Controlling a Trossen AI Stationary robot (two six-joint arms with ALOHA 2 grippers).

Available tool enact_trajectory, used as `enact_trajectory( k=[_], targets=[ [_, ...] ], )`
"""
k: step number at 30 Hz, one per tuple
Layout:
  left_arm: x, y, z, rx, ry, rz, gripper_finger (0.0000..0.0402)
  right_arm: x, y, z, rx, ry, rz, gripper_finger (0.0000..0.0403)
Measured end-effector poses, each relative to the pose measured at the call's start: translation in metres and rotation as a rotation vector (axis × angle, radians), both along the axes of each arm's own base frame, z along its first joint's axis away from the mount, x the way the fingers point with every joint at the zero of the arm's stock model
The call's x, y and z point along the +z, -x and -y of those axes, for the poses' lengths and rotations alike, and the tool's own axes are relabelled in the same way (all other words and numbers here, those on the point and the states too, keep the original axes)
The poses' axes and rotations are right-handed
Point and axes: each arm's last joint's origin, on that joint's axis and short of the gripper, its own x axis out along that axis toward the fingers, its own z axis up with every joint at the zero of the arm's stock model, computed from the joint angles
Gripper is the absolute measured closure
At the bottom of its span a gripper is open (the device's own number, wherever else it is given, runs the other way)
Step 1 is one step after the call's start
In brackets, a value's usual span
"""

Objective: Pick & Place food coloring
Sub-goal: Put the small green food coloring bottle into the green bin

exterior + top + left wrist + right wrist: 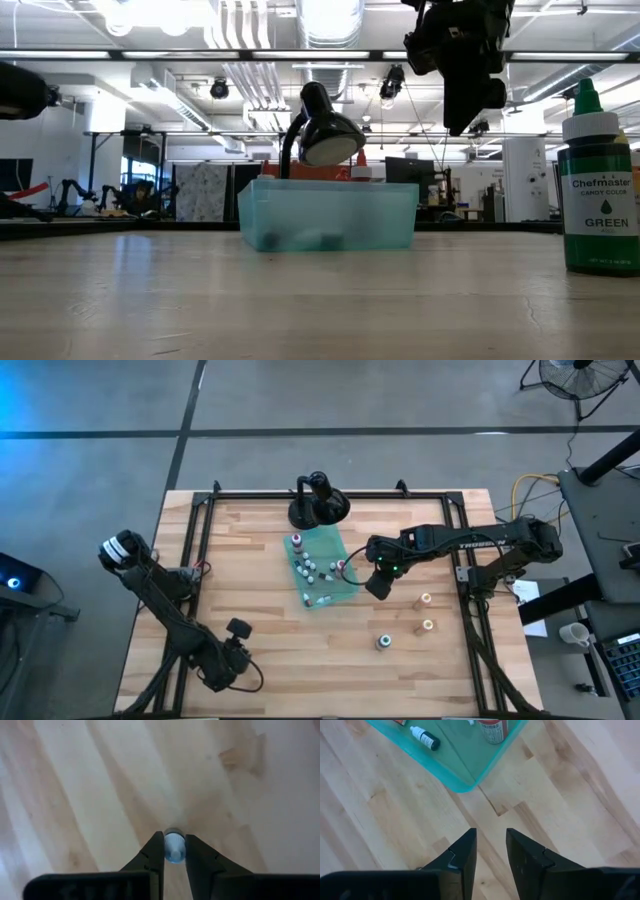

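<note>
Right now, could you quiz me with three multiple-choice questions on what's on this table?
1. Where is the right gripper?
A. beside the teal tray's right edge
B. over the black stand
C. at the table's left edge

2. How many small bottles stand on bare wood right of the tray?
A. one
B. three
C. six

3. What is the left gripper doing?
A. gaping wide
B. pinching a small pale-blue round thing
C. lifting the tray

Answers:
1. A: the high view shows it just off that edge.
2. B: three stand apart there.
3. B: the left wrist view shows both fingers against it.
</note>
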Motion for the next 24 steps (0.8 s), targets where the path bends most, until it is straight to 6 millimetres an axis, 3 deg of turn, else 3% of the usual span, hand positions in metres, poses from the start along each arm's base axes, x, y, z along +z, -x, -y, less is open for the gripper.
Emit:
enact_trajectory(
  k=[6, 12, 17, 24],
  targets=[
    [0.005, -0.001, -0.015, 0.047, -0.048, -0.023, 0.0377, 0.003, -0.002, -0.001, 0.01, -0.044, 0.016, 0.0313],
    [0.018, -0.005, -0.047, 0.088, -0.099, -0.045, 0.0377, 0.008, -0.003, -0.001, 0.03, -0.035, 0.032, 0.0323],
    [0.035, -0.019, -0.089, 0.169, -0.068, 0.0, 0.0377, 0.008, -0.002, -0.001, 0.056, -0.025, 0.03, 0.0331],
    [0.063, -0.059, -0.172, 0.351, -0.004, 0.155, 0.0377, 0.004, -0.001, -0.001, 0.058, -0.026, 0.016, 0.033]
  ],
)
